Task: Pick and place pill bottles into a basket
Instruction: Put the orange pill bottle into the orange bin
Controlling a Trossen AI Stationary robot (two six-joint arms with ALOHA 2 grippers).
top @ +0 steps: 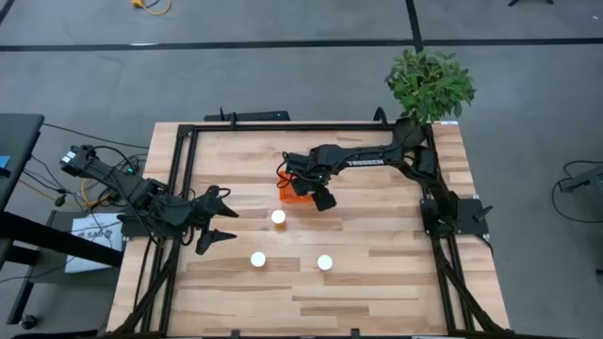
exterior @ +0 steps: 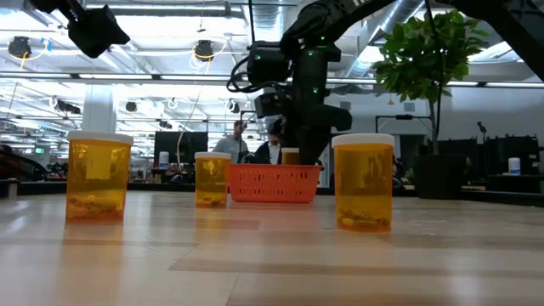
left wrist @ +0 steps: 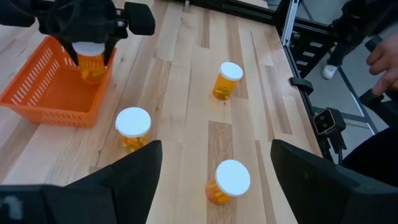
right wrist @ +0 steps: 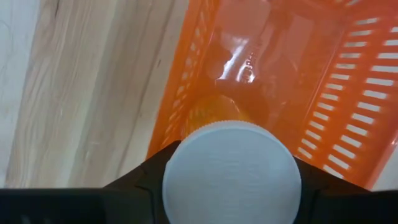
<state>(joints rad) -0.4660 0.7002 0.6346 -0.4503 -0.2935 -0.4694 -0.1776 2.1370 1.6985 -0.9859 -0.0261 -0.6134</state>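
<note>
At the basket (top: pixel 296 191): right pincer (top: pixel 317 188) clamped on one bottle (left wrist: pixel 91 60), lowered partway below the rim.
Doing it well: lower inside the mesh walls, upright, before letting go.
On the counter (top: pixel 377 282): three bottles (top: pixel 278 217) left standing apart.
Left pincer (top: pixel 222 224): spread wide, empty, near them.

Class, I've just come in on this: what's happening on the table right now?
The right tool holds one pill bottle partway inside the orange basket, at the basket's edge and not yet released. Three more pill bottles stand upright on the wooden table: one close to the basket and two nearer the front edge. The left tool waits open at the table's left side, holding nothing. A potted plant stands at the far right corner.
</note>
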